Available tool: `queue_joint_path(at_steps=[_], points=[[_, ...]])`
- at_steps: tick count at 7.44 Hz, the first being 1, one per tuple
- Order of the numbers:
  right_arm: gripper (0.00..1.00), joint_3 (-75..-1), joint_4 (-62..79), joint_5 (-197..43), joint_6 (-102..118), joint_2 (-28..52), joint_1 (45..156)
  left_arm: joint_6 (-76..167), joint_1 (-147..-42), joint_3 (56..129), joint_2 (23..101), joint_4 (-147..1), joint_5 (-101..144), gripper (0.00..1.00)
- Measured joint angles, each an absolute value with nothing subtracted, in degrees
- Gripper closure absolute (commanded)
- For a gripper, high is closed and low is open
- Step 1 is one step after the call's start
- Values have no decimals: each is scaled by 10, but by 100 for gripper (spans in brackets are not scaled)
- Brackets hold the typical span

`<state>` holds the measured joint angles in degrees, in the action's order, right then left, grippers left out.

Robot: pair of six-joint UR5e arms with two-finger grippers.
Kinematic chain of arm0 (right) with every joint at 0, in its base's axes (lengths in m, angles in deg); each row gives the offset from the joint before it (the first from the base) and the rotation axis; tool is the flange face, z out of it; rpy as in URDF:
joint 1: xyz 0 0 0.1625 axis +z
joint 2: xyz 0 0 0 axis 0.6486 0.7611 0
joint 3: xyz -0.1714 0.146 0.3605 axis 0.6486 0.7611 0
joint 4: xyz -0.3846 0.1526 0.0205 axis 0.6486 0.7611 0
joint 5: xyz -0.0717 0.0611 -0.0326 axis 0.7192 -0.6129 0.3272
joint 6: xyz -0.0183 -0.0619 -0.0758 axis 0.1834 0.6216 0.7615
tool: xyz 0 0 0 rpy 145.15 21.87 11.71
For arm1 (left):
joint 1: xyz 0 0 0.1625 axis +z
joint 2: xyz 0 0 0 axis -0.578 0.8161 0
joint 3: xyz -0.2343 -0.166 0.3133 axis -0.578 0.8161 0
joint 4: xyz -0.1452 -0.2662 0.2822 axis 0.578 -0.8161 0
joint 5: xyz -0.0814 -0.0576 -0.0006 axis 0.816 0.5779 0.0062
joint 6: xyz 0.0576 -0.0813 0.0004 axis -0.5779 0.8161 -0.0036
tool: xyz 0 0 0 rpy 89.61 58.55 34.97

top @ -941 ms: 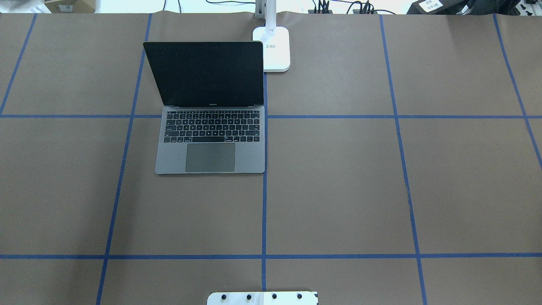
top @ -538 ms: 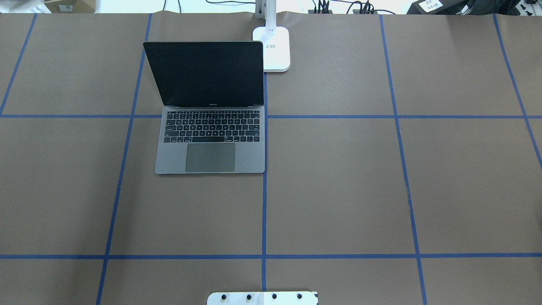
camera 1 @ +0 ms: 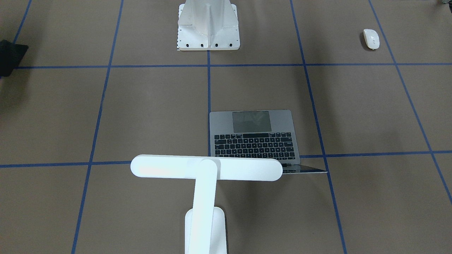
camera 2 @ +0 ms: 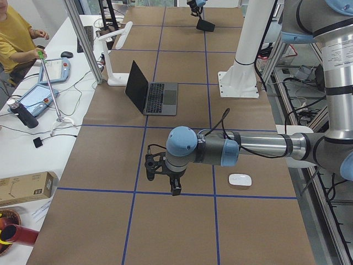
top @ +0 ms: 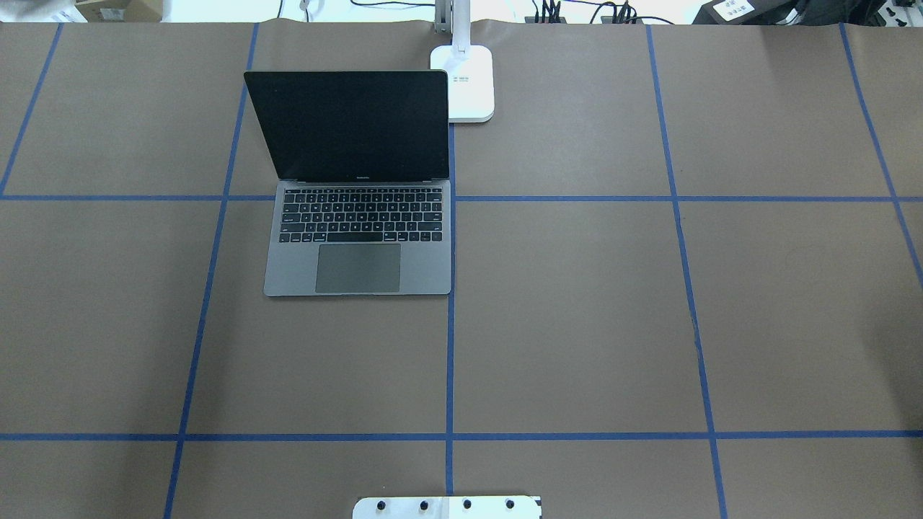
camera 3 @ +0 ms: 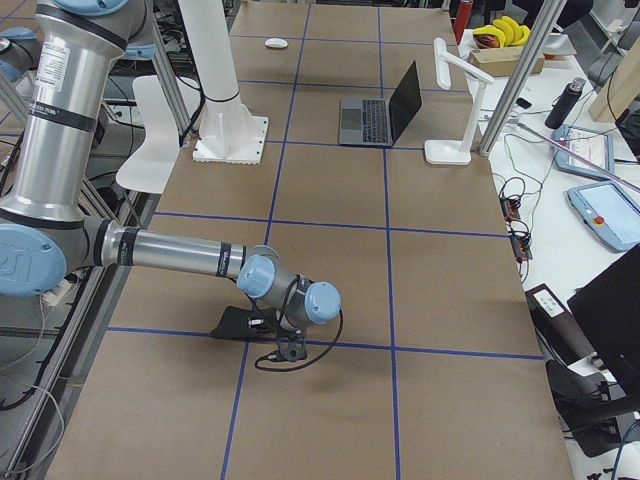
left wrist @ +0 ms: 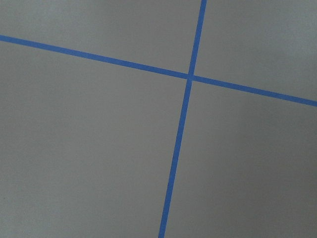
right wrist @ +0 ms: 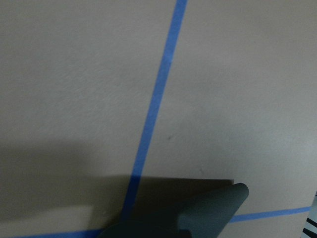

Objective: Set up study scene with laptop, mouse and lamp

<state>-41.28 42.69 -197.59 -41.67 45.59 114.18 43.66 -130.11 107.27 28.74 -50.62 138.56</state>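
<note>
The grey laptop [top: 357, 216] stands open on the brown table, left of centre; it also shows in the front view [camera 1: 254, 137]. The white T-shaped lamp [camera 1: 206, 167] stands just behind its right corner, base [top: 472, 83] at the far edge. The white mouse [camera 1: 371, 38] lies near the robot's side, far to the left, and also shows in the left side view [camera 2: 240, 179]. My left gripper [camera 2: 165, 178] hangs well above the table, left of the mouse. My right gripper [camera 3: 288, 345] is low at the right end holding a flat black mat [camera 3: 238, 322]. The left one is open and the right one is shut.
The white bolted pedestal [camera 1: 208, 24] stands at the robot's side of the table. Blue tape lines [top: 451, 360] grid the brown paper. A dark mat edge [right wrist: 198, 213] fills the bottom of the right wrist view. Operators' gear lies on a side bench [camera 2: 49, 72].
</note>
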Motion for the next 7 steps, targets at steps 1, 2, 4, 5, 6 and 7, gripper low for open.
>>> queue_joint_path(at_steps=[1,2,4,5,6,7], points=[[100,-423,424,-1984,-446,425,1142,437,-1301,1072,287,-506,1386,0],[100,-429,417,-1988,-458,393,1141,437,-1301,1071,288,-506,1386,0],[100,-433,374,-1993,-468,338,1135,437,-1301,1070,287,-505,1387,0],[100,-433,346,-1996,-484,316,1130,437,-1301,1069,287,-504,1387,0],[100,-439,313,-1997,-533,293,1119,437,-1301,1068,288,-504,1387,0],[100,-451,272,-1995,-608,273,1101,437,-1301,1067,288,-503,1387,0]])
